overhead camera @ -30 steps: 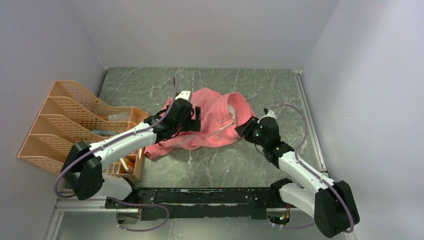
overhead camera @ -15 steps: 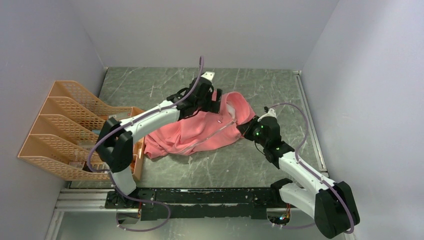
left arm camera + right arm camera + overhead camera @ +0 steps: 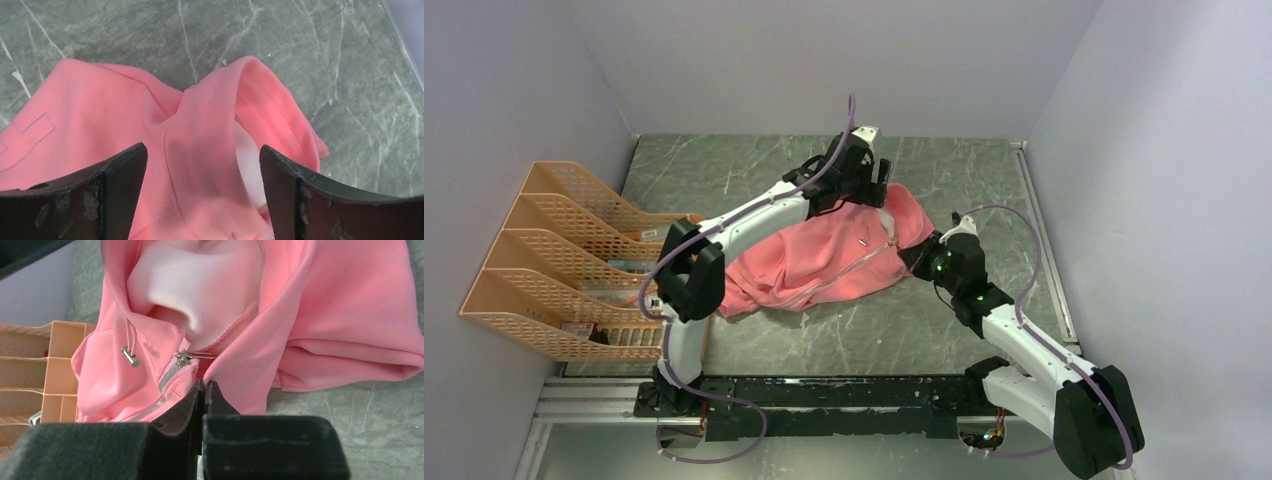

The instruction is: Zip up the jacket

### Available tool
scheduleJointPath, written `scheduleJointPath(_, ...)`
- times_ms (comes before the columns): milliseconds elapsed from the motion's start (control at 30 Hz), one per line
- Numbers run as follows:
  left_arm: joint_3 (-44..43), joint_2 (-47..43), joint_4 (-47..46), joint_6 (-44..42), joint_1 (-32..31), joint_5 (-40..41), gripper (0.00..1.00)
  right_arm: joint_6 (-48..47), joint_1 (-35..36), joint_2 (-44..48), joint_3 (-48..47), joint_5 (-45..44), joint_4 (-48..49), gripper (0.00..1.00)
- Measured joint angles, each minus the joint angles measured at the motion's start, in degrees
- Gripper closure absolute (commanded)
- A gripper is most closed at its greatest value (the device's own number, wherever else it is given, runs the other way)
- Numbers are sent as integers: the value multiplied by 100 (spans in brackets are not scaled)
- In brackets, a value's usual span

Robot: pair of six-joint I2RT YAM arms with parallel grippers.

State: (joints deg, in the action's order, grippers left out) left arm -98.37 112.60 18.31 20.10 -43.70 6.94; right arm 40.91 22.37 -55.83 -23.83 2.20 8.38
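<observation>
The left gripper (image 3: 874, 175) hangs over the far end of the jacket (image 3: 814, 258), just above the collar (image 3: 210, 125). Its two fingers (image 3: 120, 195) are wide apart and hold nothing (in the left wrist view the pink cloth shows in the gap between them, lower down). The left arm reaches a long way across the table (image 3: 944, 325) to get there.

The right gripper (image 3: 914, 256) is low down at the right side of the jacket. Its fingers (image 3: 187, 405) are pressed tight together, and their tips pinch the front edge of the jacket, just below the neck opening.

The jacket lies flat on the table, about in the middle. Its collar points to the far right and its bottom end points to the near left. A sleeve is folded under at the near left side. The collar is open, and the paler pink lining (image 3: 200, 285) shows inside.

The light zipper (image 3: 844, 270) runs in a long slanted line down the front. Its small metal slider (image 3: 182, 359) sits just below the neck opening, very near the right gripper's tips. A pink cord with a little metal end (image 3: 131, 359) hangs just to the left of the slider.

An orange rack (image 3: 554, 250) stands at the left side of the table.
</observation>
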Motion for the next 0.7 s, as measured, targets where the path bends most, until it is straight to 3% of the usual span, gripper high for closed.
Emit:
scheduleJointPath(167,-439,581,256,-98,0,4,42,-92,0,-136,-15,-7,22,100)
scheduleJointPath(233,-592,789,417,-136,0,11,59,-125,0,-173,-57,-7,7,100)
scheduleJointPath(300,-664,896,522,-177,0,35,87,-175,4,-181,-168,-11,-37,100)
scheduleJointPath(333,-673,905,557,-177,2,55,91,-214,9,-186,-269,-24,-96,100)
scheduleJointPath(500,-608,625,715,-234,11,280,92,-450,17,-151,-1141,-155,-483,100)
scheduleJointPath(700,-280,-1056,774,-240,20,688,92,-876,50,-116,-2918,-267,-1093,100)
